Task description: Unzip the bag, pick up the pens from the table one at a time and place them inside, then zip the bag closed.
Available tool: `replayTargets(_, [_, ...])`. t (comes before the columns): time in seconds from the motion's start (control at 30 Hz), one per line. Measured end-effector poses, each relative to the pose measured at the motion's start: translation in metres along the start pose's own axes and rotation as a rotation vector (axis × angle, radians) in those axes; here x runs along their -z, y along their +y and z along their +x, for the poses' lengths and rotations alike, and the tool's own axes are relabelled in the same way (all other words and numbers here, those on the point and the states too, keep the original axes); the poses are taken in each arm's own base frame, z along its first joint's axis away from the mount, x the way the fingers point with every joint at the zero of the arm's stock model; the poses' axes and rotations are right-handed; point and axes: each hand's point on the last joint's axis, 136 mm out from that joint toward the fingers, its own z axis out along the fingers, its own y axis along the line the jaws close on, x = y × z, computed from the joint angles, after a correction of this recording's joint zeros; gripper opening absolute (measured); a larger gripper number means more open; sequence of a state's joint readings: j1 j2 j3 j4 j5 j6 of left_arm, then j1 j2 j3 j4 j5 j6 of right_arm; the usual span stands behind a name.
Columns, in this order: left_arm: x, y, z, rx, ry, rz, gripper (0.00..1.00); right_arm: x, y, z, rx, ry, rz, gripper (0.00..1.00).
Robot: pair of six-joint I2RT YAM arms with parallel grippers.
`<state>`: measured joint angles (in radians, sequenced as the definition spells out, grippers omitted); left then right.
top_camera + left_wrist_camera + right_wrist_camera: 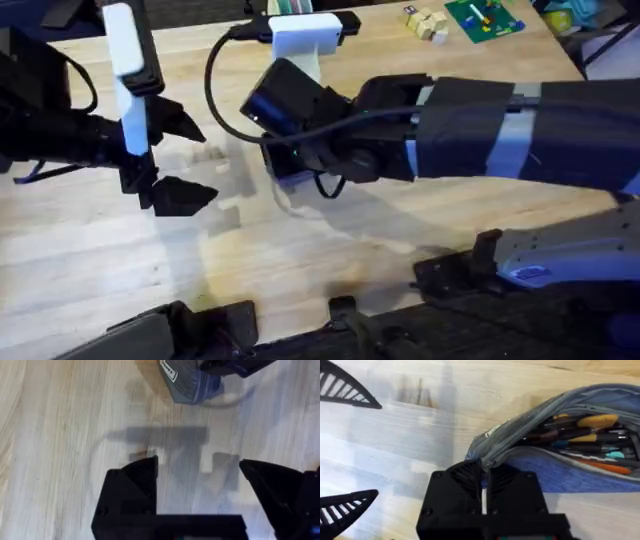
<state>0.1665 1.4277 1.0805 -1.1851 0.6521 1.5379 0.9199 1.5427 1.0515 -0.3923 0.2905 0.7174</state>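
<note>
The blue-grey bag point(560, 460) lay on the bench point(395, 435), unzipped and gaping, with pens point(585, 435) of several colours packed inside along its length.

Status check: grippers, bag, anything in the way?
Left gripper open, empty, over bare table. Right gripper shut on bag at its end edge. Bag unzipped, pens inside. Nothing seen in the way.

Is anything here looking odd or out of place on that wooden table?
Nothing looks spilled or broken. The blue-grey fabric pouch gapes open, with pens packed inside, which fits a bag not yet zipped. The right gripper is shut on the pouch's end, and the left gripper hangs open above the bare wooden table.
</note>
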Motion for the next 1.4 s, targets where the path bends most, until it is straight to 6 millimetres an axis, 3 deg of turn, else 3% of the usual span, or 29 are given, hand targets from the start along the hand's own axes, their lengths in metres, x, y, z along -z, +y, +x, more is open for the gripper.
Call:
replayTargets(0.7, [0.0, 0.001, -0.002, -0.002, -0.011, -0.002, 0.993, 0.011, 0.005, -0.005, -0.007, -0.009, -0.04, 0.033])
replayTargets(1.4, [0.0, -0.004, -0.04, -0.018, -0.213, 0.024, 0.993, 0.017, 0.011, -0.022, -0.029, -0.062, -0.075, 0.032])
